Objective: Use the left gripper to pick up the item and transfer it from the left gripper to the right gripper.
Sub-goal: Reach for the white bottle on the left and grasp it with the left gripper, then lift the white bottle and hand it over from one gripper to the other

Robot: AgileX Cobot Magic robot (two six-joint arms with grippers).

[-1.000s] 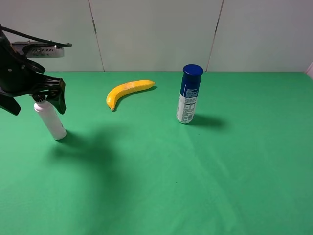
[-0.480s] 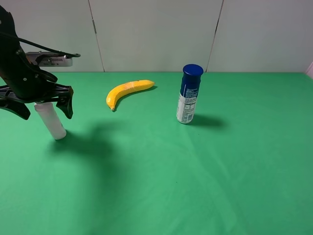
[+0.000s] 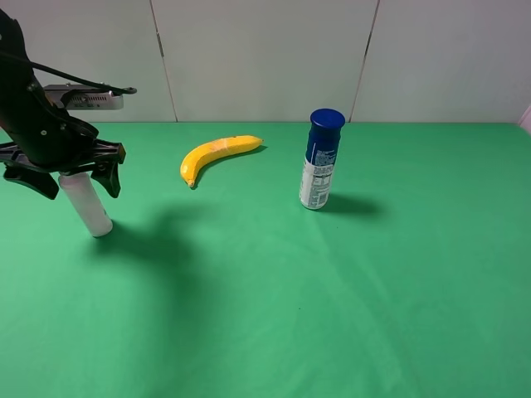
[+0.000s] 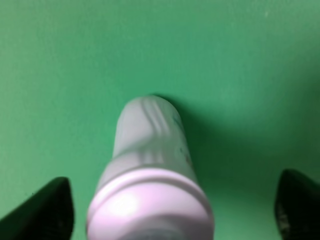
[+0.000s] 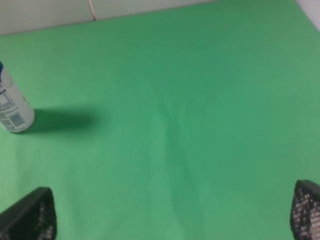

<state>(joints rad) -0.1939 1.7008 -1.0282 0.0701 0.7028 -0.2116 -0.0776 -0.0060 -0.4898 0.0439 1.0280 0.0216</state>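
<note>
The item, a small white squeeze bottle point(image 3: 87, 207), stands on the green cloth at the far left, its top hidden behind my left gripper point(image 3: 75, 181). The gripper's black fingers point(image 3: 109, 176) hang on either side of the bottle's upper end. In the left wrist view the bottle point(image 4: 150, 165) sits midway in the left gripper point(image 4: 172, 212), with green gaps between it and both fingertips point(image 4: 50, 210), so the jaws are open and not touching it. The right gripper point(image 5: 167, 217) shows only in its own wrist view, open over bare cloth with nothing between its fingertips point(image 5: 30, 215).
A yellow banana point(image 3: 214, 155) lies toward the back, right of the bottle. A blue-capped spray can point(image 3: 319, 159) point(image 5: 11, 107) stands upright near the middle. The green table point(image 3: 332, 290) ends at a white wall behind.
The left gripper has shifted right and come down over the bottle's top, and its fingers have drawn closer together around it. The bottle, banana and can have not moved.
</note>
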